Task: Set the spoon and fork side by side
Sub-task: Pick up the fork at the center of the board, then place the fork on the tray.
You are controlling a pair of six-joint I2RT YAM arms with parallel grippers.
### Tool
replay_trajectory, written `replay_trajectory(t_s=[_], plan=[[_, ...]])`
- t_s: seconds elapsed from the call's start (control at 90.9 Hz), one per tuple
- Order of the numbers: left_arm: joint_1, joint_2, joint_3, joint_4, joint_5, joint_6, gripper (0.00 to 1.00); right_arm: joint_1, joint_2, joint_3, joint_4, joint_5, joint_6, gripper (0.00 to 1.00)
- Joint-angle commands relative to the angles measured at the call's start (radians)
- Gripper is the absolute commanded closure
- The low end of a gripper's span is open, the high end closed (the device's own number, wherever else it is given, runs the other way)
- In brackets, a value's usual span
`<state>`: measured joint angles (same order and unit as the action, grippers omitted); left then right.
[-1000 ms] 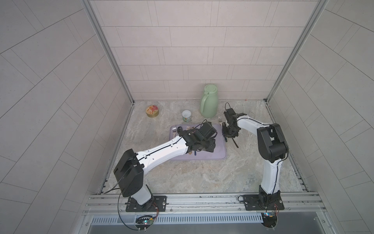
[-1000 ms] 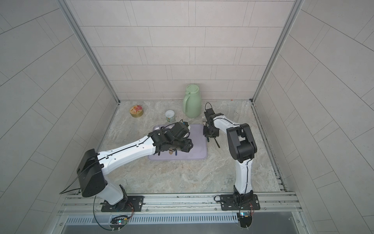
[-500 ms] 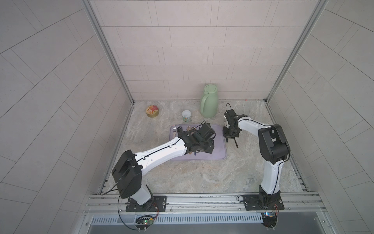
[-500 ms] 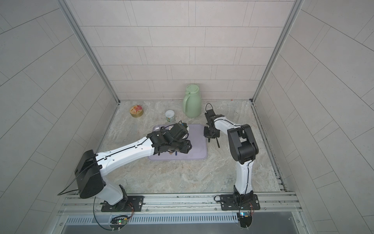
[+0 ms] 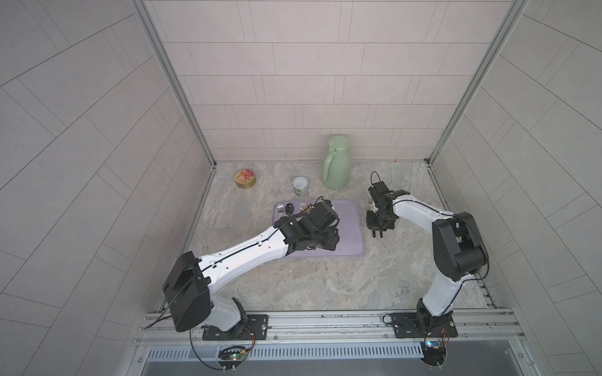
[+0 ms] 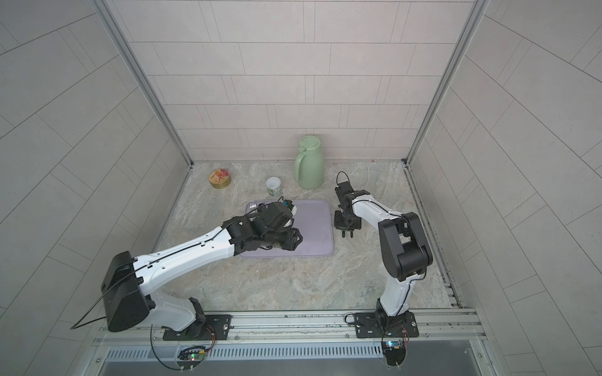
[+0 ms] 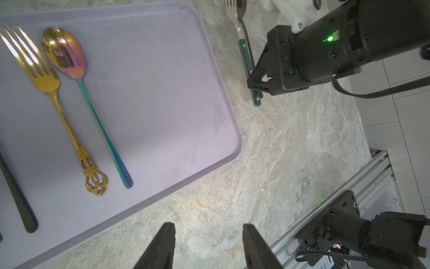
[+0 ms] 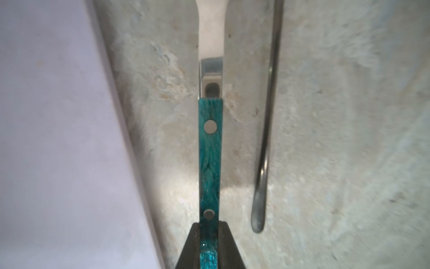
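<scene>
Marbled tabletop (image 5: 325,286) bears a lilac tray (image 5: 348,228), green jug (image 5: 336,166), cup (image 5: 300,186), tin (image 5: 245,179), fork (image 8: 210,151), spoon (image 8: 270,104).

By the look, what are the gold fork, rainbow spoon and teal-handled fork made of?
Gold fork: metal, polished gold finish, probably plated; mirror glints, cast filigree handle.
Rainbow spoon: polished metal with iridescent coating; purple-to-teal sheen, reflections in bowl.
Teal-handled fork: bright steel-like neck; teal handle with two rivets, resin or stained wood, unclear.

Green jug (image 5: 337,162), small cup (image 5: 300,186), round tin (image 5: 245,179)
</scene>
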<state>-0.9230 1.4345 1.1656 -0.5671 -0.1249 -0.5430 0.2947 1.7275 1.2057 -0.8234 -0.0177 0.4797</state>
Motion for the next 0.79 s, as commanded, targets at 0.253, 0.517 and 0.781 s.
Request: replay_trajectory(t_s=[0.253, 0.517, 0.781], plan=[[0.001, -0.160, -0.065, -0.062, -0.076, -0.014, 0.50, 0.104, -0.174, 0.017, -0.072, 0.024, 0.100, 0.98], [0.001, -0.253, -0.105, -0.078, -0.127, -0.022, 0.49, 0.272, -0.061, 0.074, 0.001, 0.044, 0.199, 1.00], [0.003, -0.296, -0.123, -0.088, -0.149, -0.019, 0.48, 0.380, 0.151, 0.221, 0.004, 0.054, 0.252, 1.00]])
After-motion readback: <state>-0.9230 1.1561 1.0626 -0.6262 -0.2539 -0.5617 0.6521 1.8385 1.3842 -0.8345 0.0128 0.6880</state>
